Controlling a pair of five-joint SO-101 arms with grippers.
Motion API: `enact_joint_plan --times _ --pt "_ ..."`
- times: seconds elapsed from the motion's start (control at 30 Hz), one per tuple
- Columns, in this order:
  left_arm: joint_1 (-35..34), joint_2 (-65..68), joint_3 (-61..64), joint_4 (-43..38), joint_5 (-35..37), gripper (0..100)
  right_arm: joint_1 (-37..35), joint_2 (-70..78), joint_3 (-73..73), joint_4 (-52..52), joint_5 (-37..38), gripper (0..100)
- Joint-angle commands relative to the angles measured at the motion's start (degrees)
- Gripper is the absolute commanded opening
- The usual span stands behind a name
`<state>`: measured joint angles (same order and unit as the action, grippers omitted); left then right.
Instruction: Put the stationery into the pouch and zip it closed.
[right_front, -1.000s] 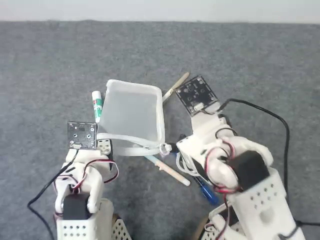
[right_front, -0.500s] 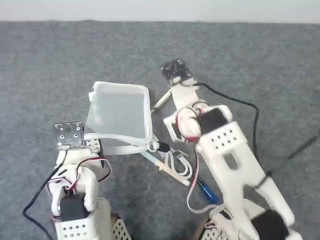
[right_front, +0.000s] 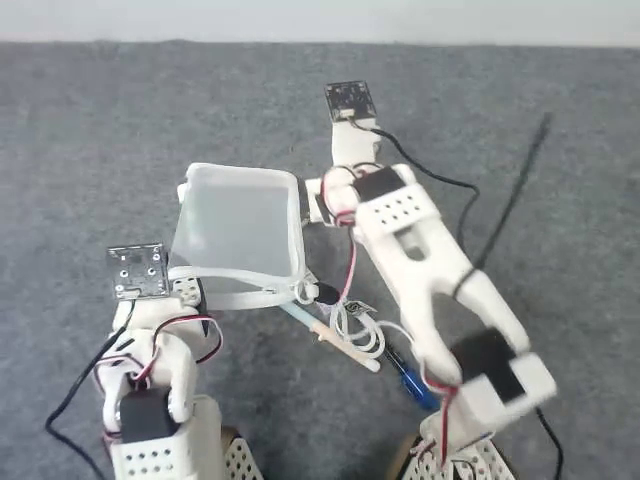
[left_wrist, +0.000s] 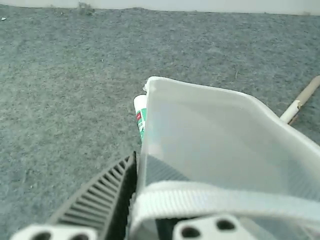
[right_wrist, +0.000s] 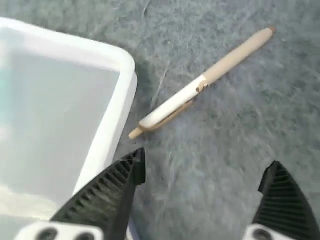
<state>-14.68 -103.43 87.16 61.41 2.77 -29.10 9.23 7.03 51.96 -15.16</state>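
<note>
A translucent white pouch lies open on the grey carpet. My left gripper is shut on its near zipper edge. A green-and-white glue stick lies against the pouch's far left side. A beige pen lies just beyond the pouch's far right corner. My right gripper hangs open above the carpet beside that corner, with the pen just ahead of its fingers. In the high view the right gripper sits at the pouch's far right side.
A pale pen, a blue pen and a white looped cord lie between the two arms near the pouch's mouth. Open carpet surrounds the pouch to the left and far side. A black cable trails off the right arm.
The right arm swung from the near side out past the pouch to hang over the beige pen. The left gripper drew the pouch slightly left, covering the glue stick in the high view.
</note>
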Motion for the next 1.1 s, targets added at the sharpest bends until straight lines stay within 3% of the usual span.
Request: enact_joint_plan --times 0.0,0.3,0.73,0.93,1.07 --pt "-0.35 -0.97 -4.26 -0.26 0.79 1 1.01 4.79 -8.09 -2.51 -0.70 34.3" --pt "-0.35 -0.97 -4.26 -0.26 0.79 1 4.70 22.11 -23.82 -4.62 -0.79 34.0" --pt "-0.35 -0.97 -4.26 -0.35 0.70 1 4.97 37.58 -42.64 6.81 -0.79 33.3" --pt "-0.35 -0.97 -4.26 -0.35 0.70 1 5.05 42.59 -50.73 12.62 -0.44 18.0" --pt "-0.35 -0.97 -4.00 -0.35 0.70 1 5.05 45.23 -56.09 18.77 -0.26 13.3"
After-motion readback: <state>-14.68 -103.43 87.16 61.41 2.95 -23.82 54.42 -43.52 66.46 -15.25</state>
